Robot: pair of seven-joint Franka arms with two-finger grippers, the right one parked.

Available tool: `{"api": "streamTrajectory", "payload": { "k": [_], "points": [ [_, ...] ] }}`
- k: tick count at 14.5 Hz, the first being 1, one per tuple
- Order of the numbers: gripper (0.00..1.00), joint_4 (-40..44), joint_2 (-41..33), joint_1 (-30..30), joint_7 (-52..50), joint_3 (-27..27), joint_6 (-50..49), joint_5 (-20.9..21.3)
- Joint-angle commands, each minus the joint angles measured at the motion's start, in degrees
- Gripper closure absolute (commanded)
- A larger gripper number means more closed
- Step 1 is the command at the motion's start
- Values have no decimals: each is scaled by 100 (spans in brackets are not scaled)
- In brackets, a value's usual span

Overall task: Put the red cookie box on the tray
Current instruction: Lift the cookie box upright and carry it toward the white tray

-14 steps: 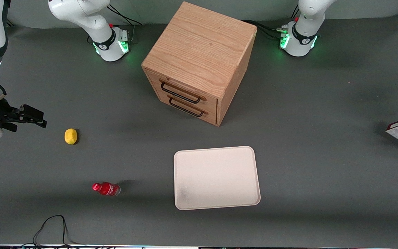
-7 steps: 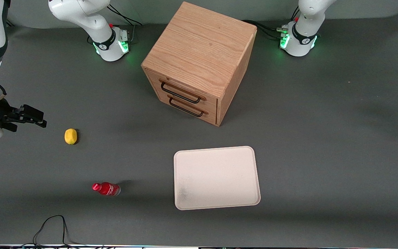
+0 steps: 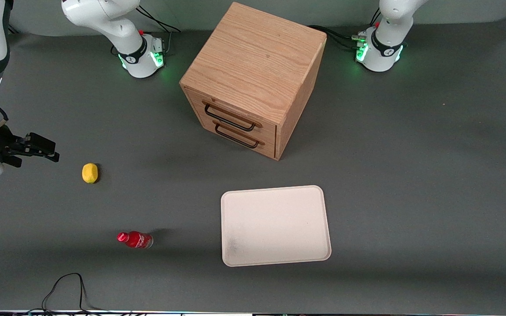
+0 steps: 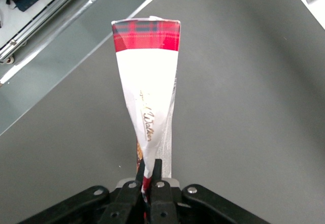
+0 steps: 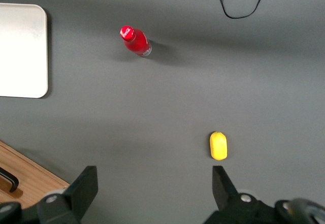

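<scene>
Fingers [image 4: 148, 183] of mine pinch the cookie box [image 4: 146, 92] by one end, so it juts straight out ahead, lifted above the table [image 4: 244, 82] for carrying to the tray [image 3: 275, 226].

Red cookie box [image 4: 147, 82]: red tartan end, white side panel with script lettering, clamped between closed fingers of hand [image 4: 148, 183], raised above table. Tray [image 3: 275, 225]: pale cream, rounded corners, flat on table, nearer front camera than cabinet.
</scene>
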Motion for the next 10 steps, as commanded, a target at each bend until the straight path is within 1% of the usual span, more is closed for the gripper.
{"api": "streamTrajectory", "payload": {
  "k": [1, 6, 10],
  "points": [
    [100, 7, -195, -725, -63, 53, -353, 47],
    [100, -89, -476, -2122, -264, 61, -511, 29],
    [100, -133, -547, -3510, -424, 70, -564, 99]
  ]
}}
